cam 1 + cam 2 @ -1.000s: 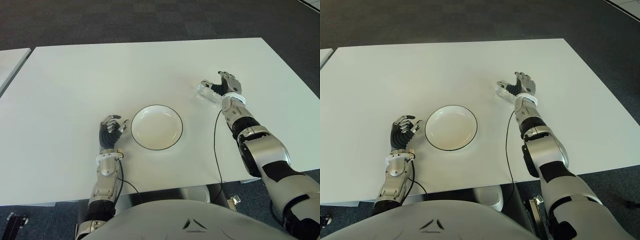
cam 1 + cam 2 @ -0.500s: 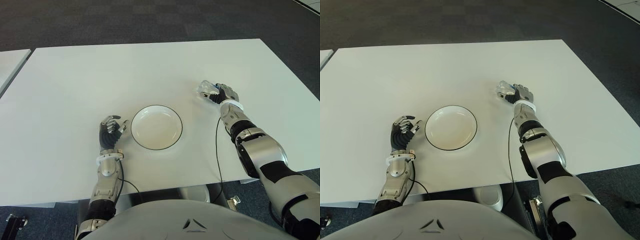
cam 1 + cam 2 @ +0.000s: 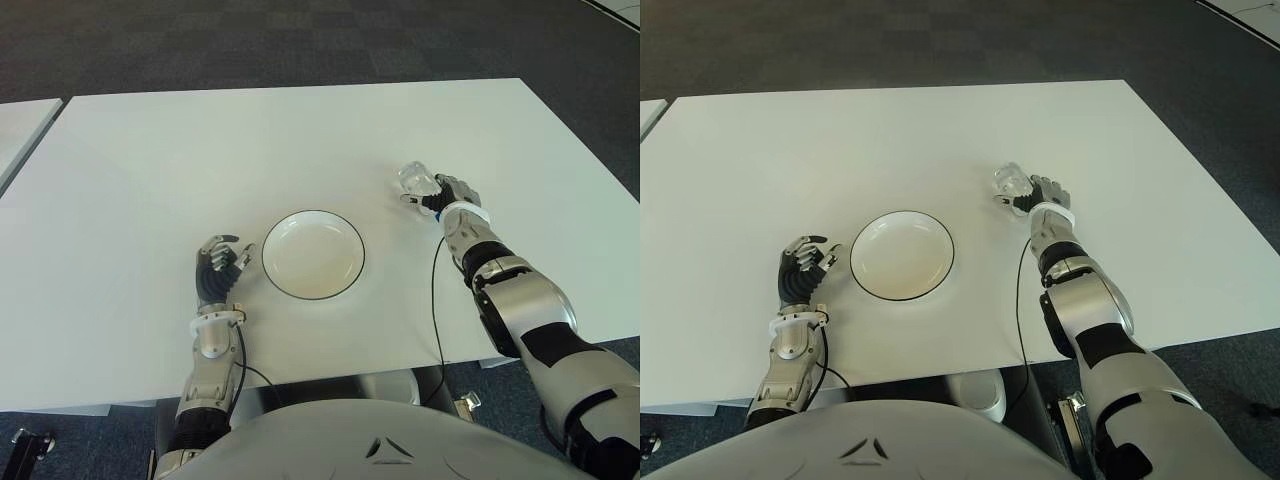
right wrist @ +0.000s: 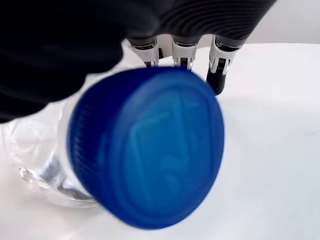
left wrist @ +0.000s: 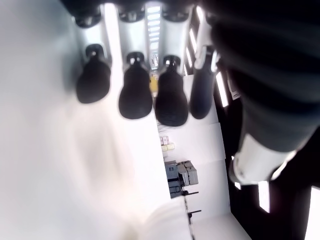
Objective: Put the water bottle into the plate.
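Observation:
A clear water bottle with a blue cap is held in my right hand, which is shut on it just above the white table, right of the plate. The right wrist view shows the cap close up with my fingers curled around the bottle. The white plate with a dark rim sits at the table's middle front and holds nothing. My left hand shows just left of the plate, with its fingers relaxed and nothing in them.
The table's front edge runs close below the plate. A second table's corner shows at the far left. Dark carpet lies beyond the far edge.
My right hand went from open beside the bottle to shut on it, and the bottle has tipped up from lying on the table. The left hand sank slightly toward me.

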Controlling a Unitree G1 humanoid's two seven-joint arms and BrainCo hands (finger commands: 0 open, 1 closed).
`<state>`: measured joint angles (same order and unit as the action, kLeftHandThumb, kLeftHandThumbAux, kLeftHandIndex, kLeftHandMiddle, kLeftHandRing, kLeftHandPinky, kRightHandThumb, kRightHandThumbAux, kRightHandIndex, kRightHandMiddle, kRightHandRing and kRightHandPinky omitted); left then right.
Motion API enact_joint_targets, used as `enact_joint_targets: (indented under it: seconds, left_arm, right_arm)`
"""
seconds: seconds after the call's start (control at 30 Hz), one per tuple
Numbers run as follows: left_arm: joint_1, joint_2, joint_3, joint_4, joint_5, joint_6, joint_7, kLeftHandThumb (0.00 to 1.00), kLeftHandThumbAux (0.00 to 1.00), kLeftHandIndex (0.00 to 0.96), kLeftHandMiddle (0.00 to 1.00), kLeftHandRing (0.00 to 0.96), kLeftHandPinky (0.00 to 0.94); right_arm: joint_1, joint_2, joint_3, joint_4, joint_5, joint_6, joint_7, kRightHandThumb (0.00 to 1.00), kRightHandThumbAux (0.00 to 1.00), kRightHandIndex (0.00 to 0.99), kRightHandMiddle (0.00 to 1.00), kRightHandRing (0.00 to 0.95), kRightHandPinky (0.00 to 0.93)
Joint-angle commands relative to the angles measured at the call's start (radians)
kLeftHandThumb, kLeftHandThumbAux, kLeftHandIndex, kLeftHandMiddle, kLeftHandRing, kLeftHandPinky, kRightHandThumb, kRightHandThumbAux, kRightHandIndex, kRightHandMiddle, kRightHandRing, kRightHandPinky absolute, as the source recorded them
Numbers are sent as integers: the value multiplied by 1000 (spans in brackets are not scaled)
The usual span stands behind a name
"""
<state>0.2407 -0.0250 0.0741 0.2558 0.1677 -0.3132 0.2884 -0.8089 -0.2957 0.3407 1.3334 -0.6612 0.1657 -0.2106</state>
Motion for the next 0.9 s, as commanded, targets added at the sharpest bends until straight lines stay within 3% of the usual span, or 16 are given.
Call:
enact_joint_targets:
  seconds: [0.03, 0.27, 0.33, 0.37, 0.43, 0.57, 0.63, 0.9]
  left_arm:
    - [25, -5, 4, 30, -8, 49, 0, 708, 715, 436, 755, 756, 733]
    - [33, -5, 1, 13, -5, 55, -3, 709, 716, 435, 749, 751, 730]
    - [35, -5, 0, 8, -6, 57, -2, 709, 715, 436, 750, 752, 736]
    - [36, -6, 0, 6, -6, 58, -2, 709, 715, 436, 753, 755, 743]
    - [37, -5, 0, 4, -6, 60, -2, 709, 715, 436, 755, 758, 750]
    - [35, -2, 3, 4, -6, 62, -2, 709, 715, 436, 762, 763, 749]
    - [34, -1, 4, 5, -6, 61, -1, 709, 715, 436, 762, 762, 742]
    - [32, 3, 2, 10, -2, 54, -1, 709, 714, 436, 756, 755, 732]
  right_arm:
    - [75, 30, 34, 53, -5, 61, 90, 548, 392, 0, 0, 0, 0]
    - [69, 27, 48, 54, 1, 87, 115, 499, 474, 22, 0, 0, 2]
    - [68, 27, 37, 53, 13, 92, 109, 497, 503, 100, 1, 0, 22]
    - [68, 27, 31, 53, 19, 95, 106, 510, 533, 205, 44, 23, 63]
    - [72, 27, 10, 52, 40, 96, 96, 522, 559, 297, 82, 45, 100]
    - [93, 32, -79, 49, 120, 66, 36, 667, 682, 404, 365, 339, 399]
    - [87, 43, -99, 44, 141, 68, 9, 685, 699, 419, 458, 428, 477]
    - [55, 50, -181, 27, 216, 70, -95, 699, 722, 435, 674, 662, 704]
